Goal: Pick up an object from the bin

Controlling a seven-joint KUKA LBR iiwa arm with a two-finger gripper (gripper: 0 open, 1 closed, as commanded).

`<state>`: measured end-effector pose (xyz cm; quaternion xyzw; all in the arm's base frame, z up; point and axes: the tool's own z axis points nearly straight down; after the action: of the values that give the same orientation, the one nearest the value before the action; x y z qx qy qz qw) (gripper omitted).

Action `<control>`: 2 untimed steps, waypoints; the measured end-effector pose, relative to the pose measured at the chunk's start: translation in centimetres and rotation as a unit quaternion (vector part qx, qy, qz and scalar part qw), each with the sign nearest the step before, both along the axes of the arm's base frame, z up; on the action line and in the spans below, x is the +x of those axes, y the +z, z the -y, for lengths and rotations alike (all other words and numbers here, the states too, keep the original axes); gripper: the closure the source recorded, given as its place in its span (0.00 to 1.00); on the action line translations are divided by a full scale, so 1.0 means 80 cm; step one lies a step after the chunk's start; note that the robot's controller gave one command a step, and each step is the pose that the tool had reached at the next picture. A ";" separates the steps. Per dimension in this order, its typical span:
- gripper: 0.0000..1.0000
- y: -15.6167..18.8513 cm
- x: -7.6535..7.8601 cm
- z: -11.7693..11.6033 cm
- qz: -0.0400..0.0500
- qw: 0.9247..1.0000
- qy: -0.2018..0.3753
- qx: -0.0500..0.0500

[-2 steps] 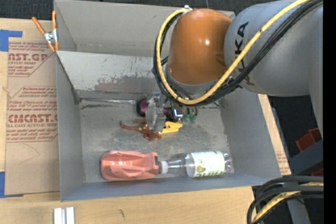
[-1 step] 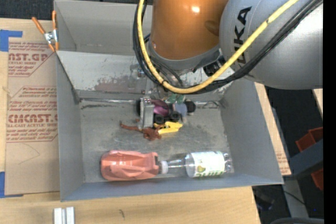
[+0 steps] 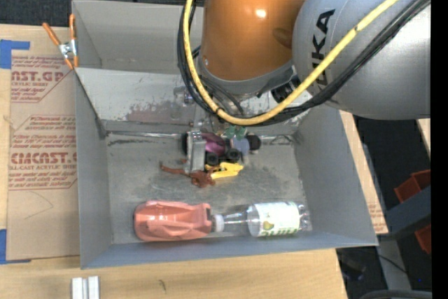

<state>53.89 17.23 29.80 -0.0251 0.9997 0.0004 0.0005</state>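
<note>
A grey metal bin (image 3: pixel 98 171) with scuffed, sloping walls stands on a pale wooden top, with dark floor behind it. The arm (image 3: pixel 371 45) comes in from the right, and the black letters "KA" can be read on its grey shell, with the start of the word hidden behind the orange cover (image 3: pixel 248 17). A yellow cable (image 3: pixel 187 31) loops round that cover.

Below it the gripper (image 3: pixel 199 153) is down at the bin floor, in the middle towards the back wall and right against a small heap (image 3: pixel 218 159). The wrist parts crowd over it, so how its jaws stand cannot be told, nor whether anything is held. In the heap are a purple piece (image 3: pixel 213 145), a yellow piece (image 3: pixel 227 170) and a brown piece (image 3: pixel 201 178), all too small to name.

Well apart, along the front wall, a clear bottle (image 3: pixel 269 219) lies on its side. Its white label has yellow-green print too fine to read. Its neck touches a crumpled pink plastic thing (image 3: pixel 171 220) to its left
</note>
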 end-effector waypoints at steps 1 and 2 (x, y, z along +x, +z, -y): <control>0.00 -0.052 -0.008 0.012 0.003 0.999 0.035 0.000; 0.00 -0.137 -0.022 0.032 0.002 0.999 0.054 0.000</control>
<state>52.10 14.65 18.83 -0.0790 0.9969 0.0006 0.0029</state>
